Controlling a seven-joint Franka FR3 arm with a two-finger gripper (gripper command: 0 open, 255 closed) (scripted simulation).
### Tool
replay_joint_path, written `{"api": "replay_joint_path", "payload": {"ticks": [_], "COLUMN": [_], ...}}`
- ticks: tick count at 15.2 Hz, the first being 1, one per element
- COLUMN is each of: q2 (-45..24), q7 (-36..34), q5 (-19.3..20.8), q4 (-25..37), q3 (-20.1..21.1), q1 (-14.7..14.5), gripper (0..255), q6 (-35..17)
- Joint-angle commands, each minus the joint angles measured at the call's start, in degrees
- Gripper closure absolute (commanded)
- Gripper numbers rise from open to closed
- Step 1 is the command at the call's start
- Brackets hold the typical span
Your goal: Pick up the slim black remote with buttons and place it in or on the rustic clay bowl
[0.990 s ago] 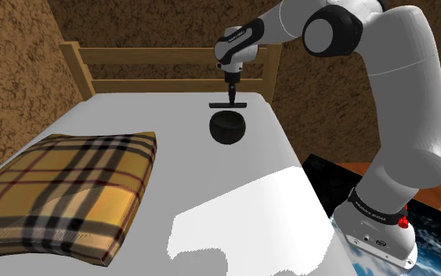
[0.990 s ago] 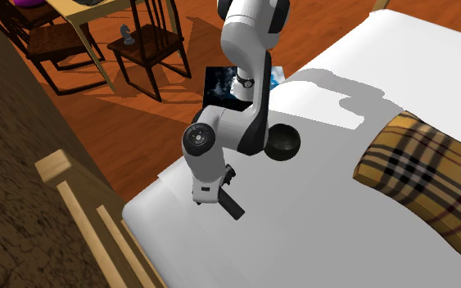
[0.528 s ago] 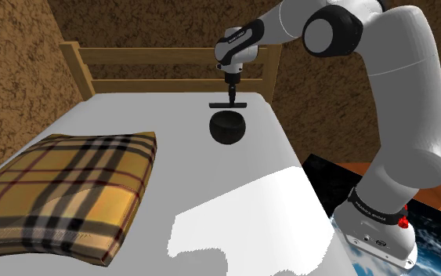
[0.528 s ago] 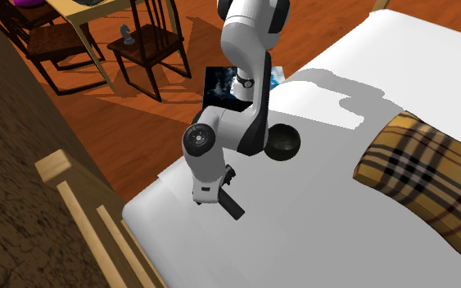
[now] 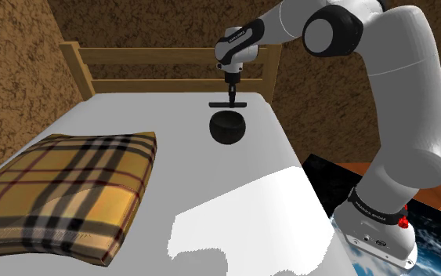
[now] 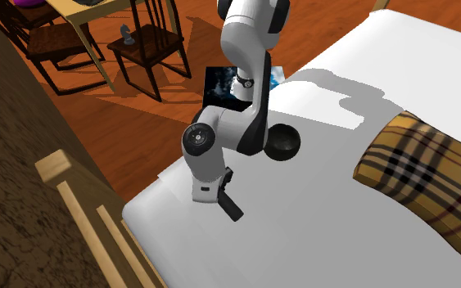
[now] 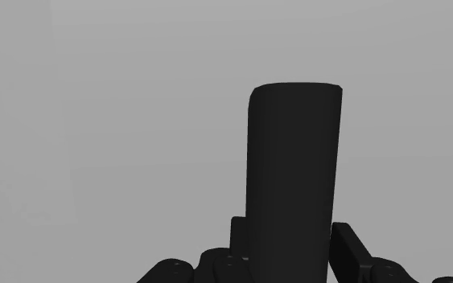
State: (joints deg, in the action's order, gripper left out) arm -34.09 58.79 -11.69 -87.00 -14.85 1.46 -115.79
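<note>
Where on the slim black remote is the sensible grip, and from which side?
Across its narrow width, from above, as the gripper does now: the remote is a long, slim bar lying level, so its two long edges fit between the fingers.

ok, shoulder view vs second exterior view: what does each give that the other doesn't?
Shoulder view adds: the dark round bowl unobstructed, and the red button at the base of the white arm. Second exterior view adds: dark wooden chairs and a light wooden table on the orange floor; there the arm covers part of the bowl. Shared: the black pincer shut on the slim black remote, the yellow plaid pillow, the white bed and its wooden rail.
</note>
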Motion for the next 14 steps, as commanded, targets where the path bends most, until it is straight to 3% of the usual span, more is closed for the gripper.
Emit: {"api": "replay_joint_path", "payload": {"ticks": [1, 14], "q2": [-0.1, 3.3], "q7": [0.0, -0.9], "q5": [0.0, 1.1], "q4": [-0.1, 4.0], "q3": [0.1, -0.6], "q1": [-0.1, -0.2], "gripper": [255, 255], "q6": [0.0, 7.4]}}
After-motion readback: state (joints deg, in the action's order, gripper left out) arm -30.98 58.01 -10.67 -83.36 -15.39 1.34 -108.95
